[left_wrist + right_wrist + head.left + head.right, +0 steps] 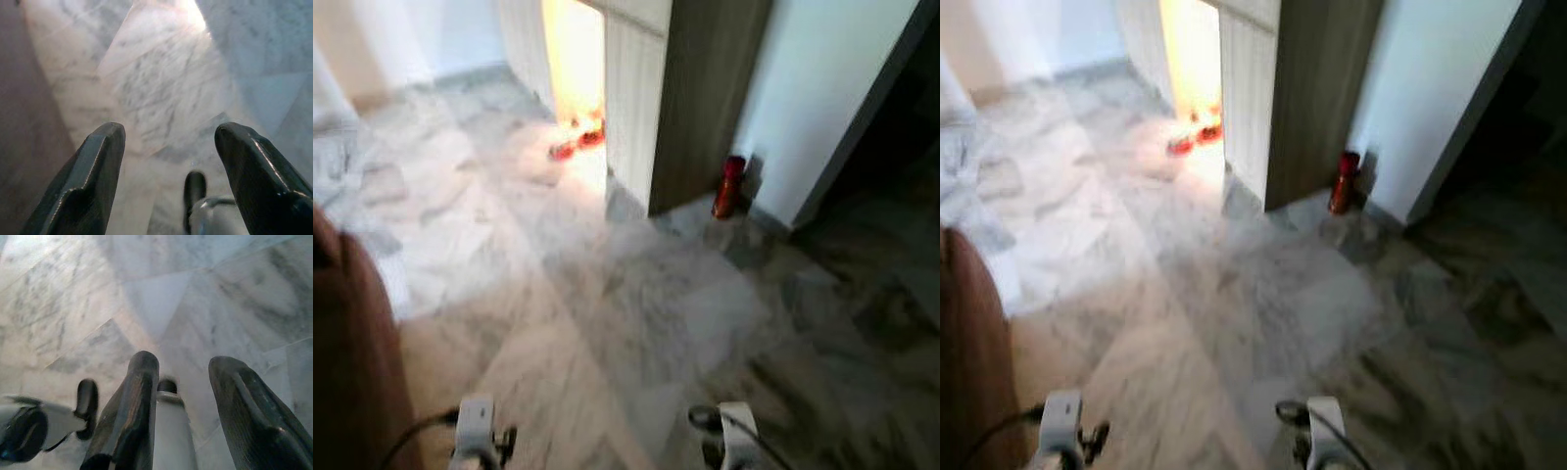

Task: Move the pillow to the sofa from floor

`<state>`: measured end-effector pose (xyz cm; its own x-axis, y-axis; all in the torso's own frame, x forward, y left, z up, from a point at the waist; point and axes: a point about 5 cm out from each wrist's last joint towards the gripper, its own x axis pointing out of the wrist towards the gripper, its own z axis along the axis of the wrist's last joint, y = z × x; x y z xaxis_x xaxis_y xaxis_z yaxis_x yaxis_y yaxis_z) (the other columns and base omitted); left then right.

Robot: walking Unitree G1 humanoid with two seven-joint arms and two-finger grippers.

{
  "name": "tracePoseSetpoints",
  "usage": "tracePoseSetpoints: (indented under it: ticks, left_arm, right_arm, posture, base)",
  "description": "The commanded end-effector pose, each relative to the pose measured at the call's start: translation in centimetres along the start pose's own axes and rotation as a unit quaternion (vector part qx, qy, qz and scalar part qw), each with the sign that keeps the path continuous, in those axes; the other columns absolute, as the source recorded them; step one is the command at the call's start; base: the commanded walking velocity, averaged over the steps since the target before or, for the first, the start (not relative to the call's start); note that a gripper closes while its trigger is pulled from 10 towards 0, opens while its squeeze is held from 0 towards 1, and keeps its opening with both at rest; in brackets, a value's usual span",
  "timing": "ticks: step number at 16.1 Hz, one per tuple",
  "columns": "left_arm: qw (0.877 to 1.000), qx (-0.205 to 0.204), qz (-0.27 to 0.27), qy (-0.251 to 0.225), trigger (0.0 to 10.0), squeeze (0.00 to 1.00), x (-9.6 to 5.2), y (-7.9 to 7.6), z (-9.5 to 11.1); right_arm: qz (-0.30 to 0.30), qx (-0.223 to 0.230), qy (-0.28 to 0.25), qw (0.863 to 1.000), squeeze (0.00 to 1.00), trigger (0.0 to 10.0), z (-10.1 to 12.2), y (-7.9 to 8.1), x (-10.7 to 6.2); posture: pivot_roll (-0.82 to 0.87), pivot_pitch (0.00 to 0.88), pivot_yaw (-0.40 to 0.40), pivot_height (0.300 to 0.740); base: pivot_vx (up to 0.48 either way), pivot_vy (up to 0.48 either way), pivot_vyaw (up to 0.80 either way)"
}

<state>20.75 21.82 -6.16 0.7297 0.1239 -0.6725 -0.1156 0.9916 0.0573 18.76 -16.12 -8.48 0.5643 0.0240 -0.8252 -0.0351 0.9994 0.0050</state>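
A dark brown, soft-looking mass [352, 362] fills the lower left corner; I cannot tell whether it is the sofa or a cushion. Its edge also runs along the side of the left wrist view as a brown strip [24, 122]. Both arms hang low at the bottom of the head view, the left arm [475, 429] beside the brown mass and the right arm [736, 433] over bare floor. My left gripper [170, 131] is open above grey-white marble tiles with nothing between its fingers. My right gripper [185, 361] is open too, holding nothing, above the same floor.
Marble floor [636, 294] stretches ahead. A wooden cabinet end [695, 98] stands in the middle distance with a red canister [728, 186] at the foot of the white wall beside it. Small red objects [578, 142] lie in a bright opening. A dark doorway [901, 127] is at right.
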Motion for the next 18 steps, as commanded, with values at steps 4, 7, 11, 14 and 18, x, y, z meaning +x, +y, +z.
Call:
tracePoseSetpoints:
  ticks: [4,7,11,14,18]
  left_arm:
    - [1.0,-0.009,-0.009,0.008,10.0,0.0,-0.1,-0.7,-0.7]
    - [1.0,-0.008,-0.009,0.009,10.0,0.0,-0.1,-0.7,-0.7]
    - [1.0,-0.007,-0.011,0.009,10.0,0.0,-0.1,-0.8,-0.7]
    - [1.0,-0.006,-0.012,0.008,10.0,0.0,-0.1,-0.8,-0.7]
    - [1.0,-0.006,-0.012,0.008,10.0,0.0,-0.1,-0.8,-0.7]
  right_arm:
    - [-0.009,0.009,-0.001,1.0,0.0,10.0,-0.3,-0.8,-0.1]
    - [-0.011,0.01,-0.002,1.0,0.0,10.0,-0.3,-1.1,-0.2]
    - [-0.013,0.009,-0.003,1.0,0.0,10.0,-0.3,-1.8,-0.2]
    - [-0.012,0.001,0.0,1.0,0.0,10.0,-0.4,-2.0,-0.3]
    - [-0.012,-0.005,0.002,1.0,0.0,10.0,-0.4,-2.0,-0.3]
  posture:
    - [0.11,0.073,-0.019,0.74]
    - [0.11,0.063,-0.018,0.74]
    - [0.11,0.063,-0.018,0.74]
    - [0.11,0.057,-0.017,0.74]
    - [0.11,0.057,-0.017,0.74]
  base:
    - [0.0,0.0,0.0]
    - [0.0,0.0,0.0]
    - [0.0,0.0,0.0]
    - [0.0,0.0,0.0]
    - [0.0,0.0,0.0]
